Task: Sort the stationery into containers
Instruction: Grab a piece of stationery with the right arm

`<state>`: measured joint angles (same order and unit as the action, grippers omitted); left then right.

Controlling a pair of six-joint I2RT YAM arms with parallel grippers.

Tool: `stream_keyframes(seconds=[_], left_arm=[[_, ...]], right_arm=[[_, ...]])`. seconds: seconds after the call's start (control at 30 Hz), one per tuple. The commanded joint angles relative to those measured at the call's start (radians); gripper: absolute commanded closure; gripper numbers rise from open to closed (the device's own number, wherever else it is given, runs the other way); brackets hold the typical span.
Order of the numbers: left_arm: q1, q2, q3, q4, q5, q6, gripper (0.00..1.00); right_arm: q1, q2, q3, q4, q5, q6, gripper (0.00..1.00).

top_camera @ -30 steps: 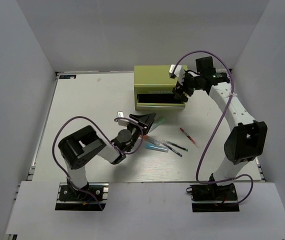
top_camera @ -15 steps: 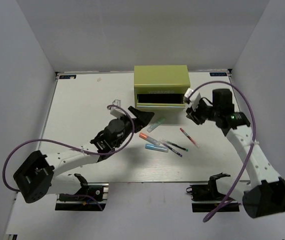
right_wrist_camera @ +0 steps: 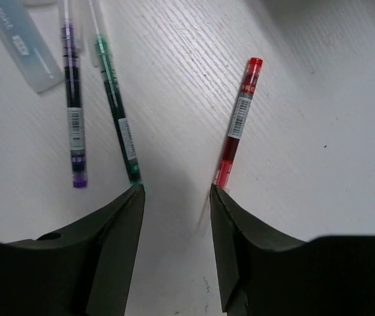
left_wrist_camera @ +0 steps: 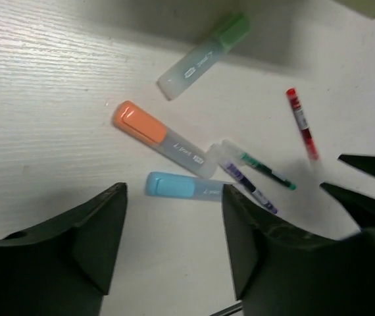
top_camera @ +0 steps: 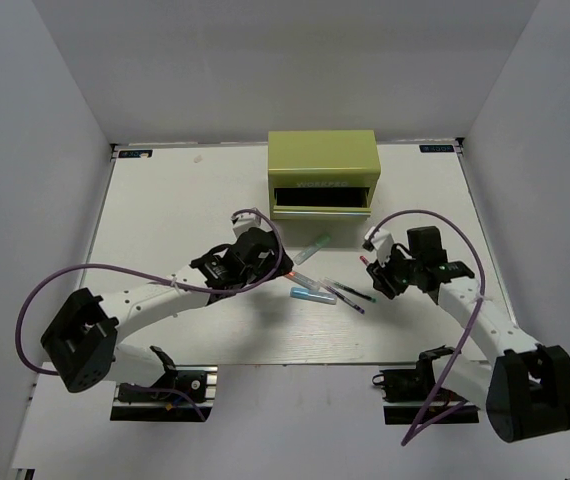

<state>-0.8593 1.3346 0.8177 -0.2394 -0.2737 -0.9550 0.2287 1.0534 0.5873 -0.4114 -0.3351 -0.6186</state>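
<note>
The stationery lies in a cluster on the white table (top_camera: 165, 210). In the left wrist view I see a mint-green highlighter (left_wrist_camera: 204, 56), an orange-capped one (left_wrist_camera: 154, 135), a light-blue one (left_wrist_camera: 184, 186), a green pen (left_wrist_camera: 266, 170), a purple pen (left_wrist_camera: 250, 187) and a red pen (left_wrist_camera: 301, 124). My left gripper (left_wrist_camera: 174, 217) is open and empty, just short of the light-blue highlighter (top_camera: 312, 294). My right gripper (right_wrist_camera: 176, 191) is open and empty, low over the table, its jaws between the red pen (right_wrist_camera: 237, 122) and the green pen (right_wrist_camera: 116, 112). The lime-green toolbox (top_camera: 323, 160) stands at the back with a front drawer (top_camera: 323, 193) open.
White walls enclose the table on the left, back and right. The two grippers (top_camera: 273, 262) (top_camera: 378, 270) flank the pen cluster, about a hand's width apart. The right gripper's fingers (left_wrist_camera: 365, 191) show at the right edge of the left wrist view.
My right arm left the toolbox front and came down toward me to the red pen. My left arm stretched out and its gripper moved over the highlighters.
</note>
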Motion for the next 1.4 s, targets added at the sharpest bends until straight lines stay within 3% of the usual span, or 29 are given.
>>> stream_keyframes(seconds=[0.0,0.1,0.17,0.27,0.63,0.87,1.0,1.1,1.2,1.37], left_arm=[[0.003,-0.014,0.058,-0.063,0.018,0.030,0.33],[0.003,-0.026,0.047,-0.063,0.008,0.039,0.34],[0.003,-0.035,0.047,-0.063,0.008,0.039,0.24],[0.003,-0.035,0.047,-0.063,-0.001,0.039,0.19],[0.003,0.003,0.086,-0.063,0.010,0.094,0.13],[0.003,-0.017,0.086,-0.023,0.028,0.137,0.12],[0.003,-0.049,0.063,0.034,0.057,0.179,0.10],[0.003,-0.096,0.014,0.084,0.090,0.229,0.10],[0.003,-0.139,-0.018,0.137,0.113,0.281,0.12],[0.003,-0.172,-0.040,0.163,0.145,0.360,0.18]], right_arm=[[-0.003,0.069,-0.009,0.141,0.054,0.029,0.49],[-0.003,0.127,-0.011,0.181,0.068,0.039,0.49],[-0.005,0.149,-0.003,0.207,0.087,0.043,0.49],[-0.006,0.198,0.017,0.226,0.117,0.060,0.49],[-0.003,0.341,0.072,0.131,0.093,0.045,0.51],[-0.011,0.398,0.080,0.030,0.012,-0.013,0.65],[-0.008,0.415,0.085,-0.015,-0.031,-0.046,0.90],[-0.006,0.396,0.089,-0.038,-0.051,-0.090,1.00],[-0.006,0.350,0.135,-0.115,-0.117,-0.206,1.00],[-0.003,0.229,0.264,-0.386,-0.266,-0.386,1.00]])
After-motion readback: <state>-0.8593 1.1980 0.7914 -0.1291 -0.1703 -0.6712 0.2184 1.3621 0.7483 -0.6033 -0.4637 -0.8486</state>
